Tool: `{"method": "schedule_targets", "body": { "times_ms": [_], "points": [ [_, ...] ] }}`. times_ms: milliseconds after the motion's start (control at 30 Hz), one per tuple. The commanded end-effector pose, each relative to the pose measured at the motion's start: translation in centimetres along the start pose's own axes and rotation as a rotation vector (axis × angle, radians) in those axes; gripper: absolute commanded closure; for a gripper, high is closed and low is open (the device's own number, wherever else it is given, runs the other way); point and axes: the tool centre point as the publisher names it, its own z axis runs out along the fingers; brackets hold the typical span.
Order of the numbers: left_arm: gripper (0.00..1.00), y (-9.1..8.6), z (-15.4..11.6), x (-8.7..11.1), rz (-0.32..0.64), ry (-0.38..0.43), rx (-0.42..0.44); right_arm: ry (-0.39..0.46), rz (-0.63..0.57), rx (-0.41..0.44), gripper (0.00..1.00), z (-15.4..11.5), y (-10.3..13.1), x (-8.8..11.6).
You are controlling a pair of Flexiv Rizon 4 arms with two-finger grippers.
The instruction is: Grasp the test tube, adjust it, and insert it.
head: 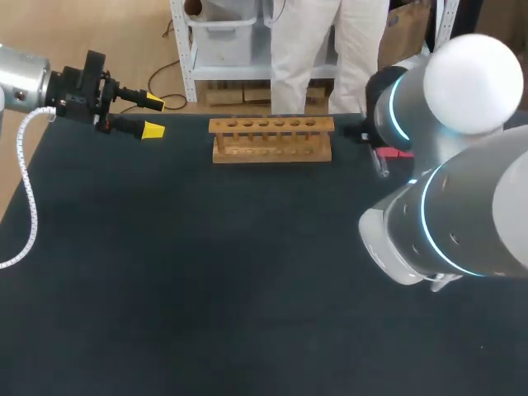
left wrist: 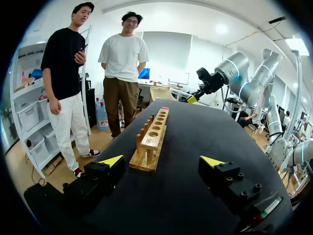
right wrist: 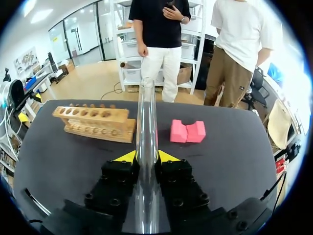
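Right arm (head: 462, 214): silver-grey shells, cyan light rings at joints. Left arm (head: 21, 78): silver, trailing a white coiled cable (head: 31, 210). Left gripper (head: 153, 115): black, yellow-tipped.

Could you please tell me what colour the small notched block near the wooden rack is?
Pink block, clearest in the right wrist view.

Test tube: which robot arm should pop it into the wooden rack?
Right. The right jaws clamp the test tube, with the wooden rack ahead of them. The left jaws stand open and empty, off by the rack's other end.
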Motion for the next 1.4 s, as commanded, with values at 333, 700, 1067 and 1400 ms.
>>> {"method": "schedule_targets", "body": {
  "times_ms": [333, 700, 1067, 1400],
  "points": [
    [0.0, 0.0, 0.0, 0.1, 0.003, -0.002, 0.0, 0.045, -0.008, -0.087, 1.0, 2.6, 4.4, -0.3],
    [0.0, 0.0, 0.0, 0.1, 0.003, -0.002, 0.0, 0.069, -0.019, -0.128, 1.0, 4.2, 6.0, -0.2],
    [0.0, 0.0, 0.0, 0.1, 0.003, -0.002, 0.0, 0.09, -0.027, -0.144, 1.0, 5.1, 7.1, 0.0],
    [0.0, 0.0, 0.0, 0.1, 0.003, -0.002, 0.0, 0.113, -0.04, -0.151, 1.0, 6.6, 9.0, 0.1]
  ]
}}
